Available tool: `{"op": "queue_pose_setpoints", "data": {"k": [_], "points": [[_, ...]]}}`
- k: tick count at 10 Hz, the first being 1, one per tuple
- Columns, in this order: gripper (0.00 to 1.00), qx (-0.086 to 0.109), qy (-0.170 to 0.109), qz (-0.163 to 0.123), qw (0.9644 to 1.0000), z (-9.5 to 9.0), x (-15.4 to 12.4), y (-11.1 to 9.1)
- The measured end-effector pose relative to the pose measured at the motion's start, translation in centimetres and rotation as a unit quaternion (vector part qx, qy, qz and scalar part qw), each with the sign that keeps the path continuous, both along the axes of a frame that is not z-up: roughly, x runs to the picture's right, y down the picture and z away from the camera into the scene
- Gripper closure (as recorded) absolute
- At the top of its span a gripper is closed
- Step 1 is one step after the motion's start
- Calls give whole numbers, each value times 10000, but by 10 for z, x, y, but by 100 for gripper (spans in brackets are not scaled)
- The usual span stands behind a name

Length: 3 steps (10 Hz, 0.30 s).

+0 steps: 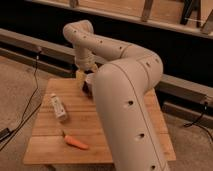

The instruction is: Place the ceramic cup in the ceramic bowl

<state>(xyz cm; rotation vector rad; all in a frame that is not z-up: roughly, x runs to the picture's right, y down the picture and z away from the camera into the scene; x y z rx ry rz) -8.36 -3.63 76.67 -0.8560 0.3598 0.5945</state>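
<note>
The end effector (84, 74) hangs over the worktop (52, 145) at its 12 o'clock edge — whether it grips anything, I cannot tell. The ceramic bowl (89, 84) peeks out just beside it (mostly hidden by the arm (127, 110)).

The big arm (127, 110) hides most of the ceramic bowl (88, 85) and the far table (55, 145) edge, with the gripper (83, 75) partly hidden above the bowl.
</note>
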Motion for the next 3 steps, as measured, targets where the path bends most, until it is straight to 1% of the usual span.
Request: {"op": "queue_pose_setpoints", "data": {"k": [3], "points": [[20,1,-16,-11,10000,0,-3,0]]}}
